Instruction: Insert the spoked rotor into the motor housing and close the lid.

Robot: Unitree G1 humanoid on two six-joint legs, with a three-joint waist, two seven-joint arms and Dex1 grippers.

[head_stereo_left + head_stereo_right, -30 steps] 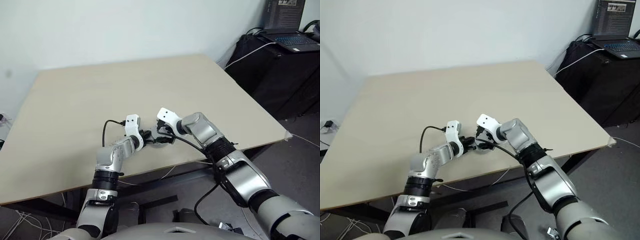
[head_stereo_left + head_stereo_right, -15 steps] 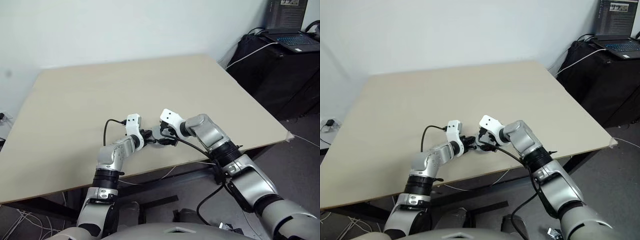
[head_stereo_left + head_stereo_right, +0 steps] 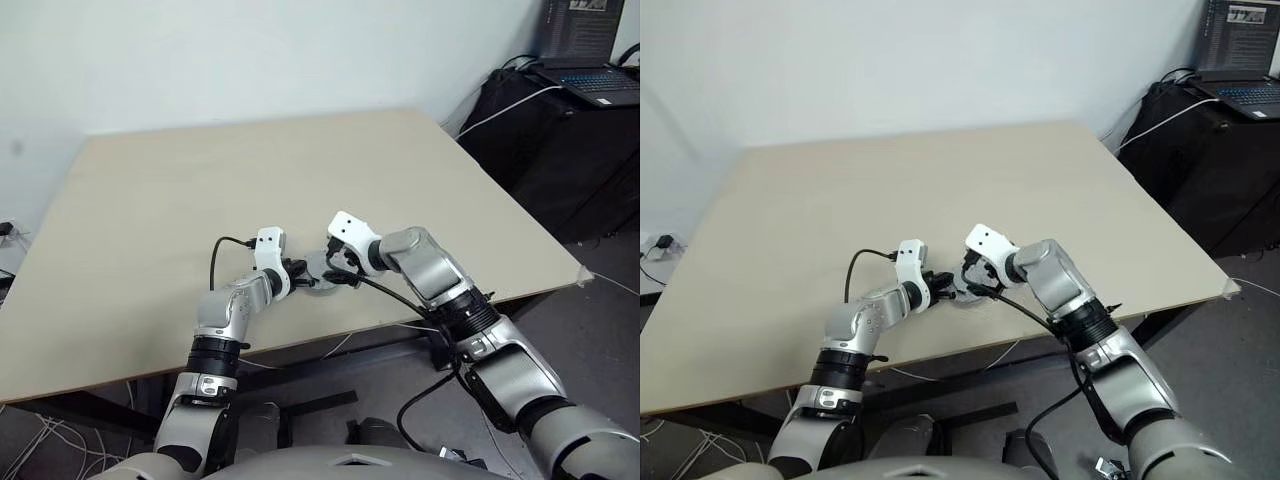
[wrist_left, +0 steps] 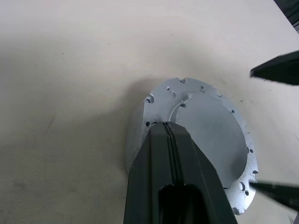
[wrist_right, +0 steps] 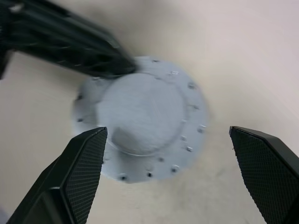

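Pale-grey metal, the lid [image 5: 140, 119] lay flat on the motor housing between both grippers, the left gripper [image 4: 169, 135] clenched with its tip pressing the flange, the right gripper [image 5: 168, 163] spread wide above it, so closing looked nearly finished, seating apparently remaining.

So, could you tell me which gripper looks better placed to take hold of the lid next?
Probably the right gripper: its fingers stand wide open on either side of the lid, just above it. The left gripper is shut, its closed tip resting on the lid's rim, so it would need to reopen first.
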